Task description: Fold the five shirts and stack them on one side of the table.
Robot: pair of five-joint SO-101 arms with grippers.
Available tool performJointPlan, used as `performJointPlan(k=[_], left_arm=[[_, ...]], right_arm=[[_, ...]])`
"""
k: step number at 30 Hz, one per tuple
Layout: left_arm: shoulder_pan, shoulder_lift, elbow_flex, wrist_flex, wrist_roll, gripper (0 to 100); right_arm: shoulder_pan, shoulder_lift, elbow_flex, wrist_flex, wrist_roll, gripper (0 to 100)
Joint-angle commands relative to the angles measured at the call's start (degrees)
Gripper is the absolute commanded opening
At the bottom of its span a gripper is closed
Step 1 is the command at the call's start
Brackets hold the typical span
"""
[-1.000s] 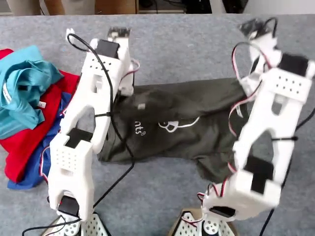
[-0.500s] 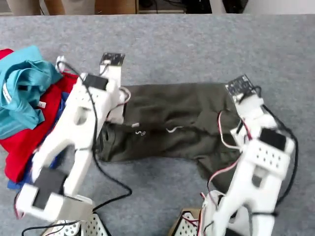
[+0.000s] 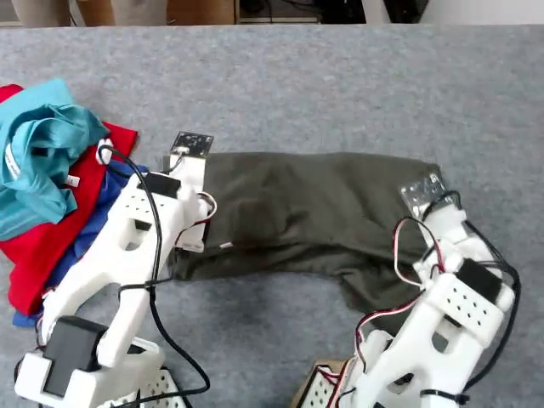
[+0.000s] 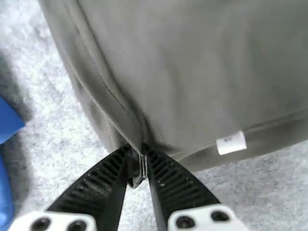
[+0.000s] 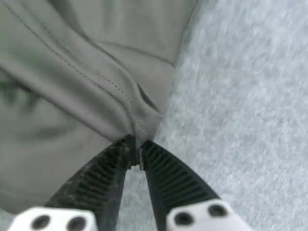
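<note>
The dark olive shirt [image 3: 314,204] lies across the middle of the grey table [image 3: 340,85], spread as a long band from left to right. Its top layer is doubled over a lower one, whose edge shows along the near side. At the right a flap of the same cloth sticks out toward the near edge of the table. A small white tag [image 4: 231,143] sits on the shirt's near hem, close to its left end.

The left gripper [image 4: 139,166] is at that left end. Its black ribbed fingers [image 4: 110,178] are pressed together on a fold of the olive cloth, with the fabric bunched into a ridge running up from the tips. The right gripper [image 5: 136,154] is clamped the same way on the shirt's right end, pinching a stitched seam right where the cloth meets the bare table. In the high view the left arm [image 3: 127,255] leans in over the left end of the shirt and the right arm [image 3: 450,314] over the right end.

Just beside the left arm, at the table's left edge, is a loose pile of other shirts. A crumpled teal shirt [image 3: 42,144] lies on top of a red shirt [image 3: 51,238], with a blue shirt [image 3: 93,221] showing along the pile's right side.
</note>
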Motion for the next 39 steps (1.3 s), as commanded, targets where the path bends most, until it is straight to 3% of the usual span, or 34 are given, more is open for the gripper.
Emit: performJointPlan(k=[1, 9, 13, 18, 22, 27, 30, 33, 34, 36, 38, 39], left_arm=[[-0.8, 0.0, -2.5, 4.8, -0.6, 2], [1.6, -1.6, -2.6, 4.0, -0.5, 2], [1.6, -0.2, -2.2, 3.9, -0.5, 2], [3.4, -0.3, -3.0, 9.5, -5.3, 3], [2.7, -0.3, -7.7, 17.2, -4.0, 15], [-0.5, 0.2, -18.1, 25.5, -3.0, 16], [-3.8, 0.2, -25.3, 29.9, -3.3, 16], [-6.0, 0.2, -31.3, 31.3, -3.0, 16], [-6.2, 0.2, -32.9, 31.2, -2.6, 16], [-5.9, 0.5, -34.7, 28.9, 0.4, 9], [-5.8, 1.5, -33.9, 23.0, 6.0, 1], [-5.8, 2.6, -33.1, 20.2, 8.1, 2]], right_arm=[[2.9, -1.1, 0.6, -1.1, 1.9, 0.2], [3.9, -1.1, 1.9, -0.7, 2.1, 0.2], [3.4, -1.1, 4.5, -0.8, 5.8, 0.2], [3.1, -1.1, 5.1, -0.7, 7.6, 1.9], [3.2, -1.1, 3.4, 1.5, 7.6, 16.8], [3.2, -1.1, -2.2, 7.6, 8.4, 31.5], [2.9, -1.1, -7.3, 10.3, 5.5, 26.4], [-0.2, -1.0, -11.4, 10.7, -1.0, 2.3], [-2.5, -0.7, -12.3, 10.9, -3.9, 0.0], [-8.7, -0.7, -12.1, 10.7, -9.3, 5.8], [-16.3, -0.6, -10.8, 9.1, -13.9, 0.9], [-20.0, -0.6, -9.6, 7.2, -16.2, 0.0]])
